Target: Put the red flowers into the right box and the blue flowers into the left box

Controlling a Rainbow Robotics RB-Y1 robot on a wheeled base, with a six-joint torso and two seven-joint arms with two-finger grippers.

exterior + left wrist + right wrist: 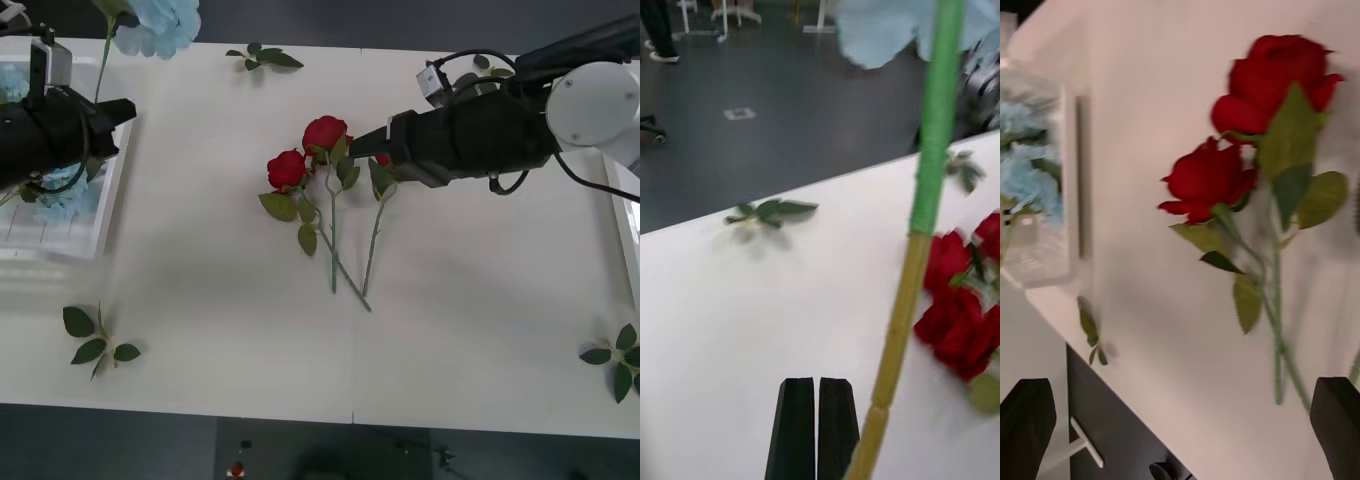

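Two red flowers (325, 132) (286, 168) lie mid-table with their stems crossing, and they are also in the right wrist view (1281, 75) (1206, 180). A third red bloom (383, 158) peeks out under my right gripper (372, 155), which hovers open (1180, 435) just right of them. My left gripper (118, 110) is over the left box (112, 205), its fingers shut (818, 427) against the stem (929, 165) of a blue flower (155, 25) held upright. More blue flowers (65, 195) (1026, 176) lie in that box. The right box (622, 195) shows as a white rim at the table's right edge.
Loose leaf sprigs lie at the back (262, 57), front left (97, 345) and front right (618, 362) of the white table (220, 250). The table's front edge runs along the bottom, with dark floor beyond.
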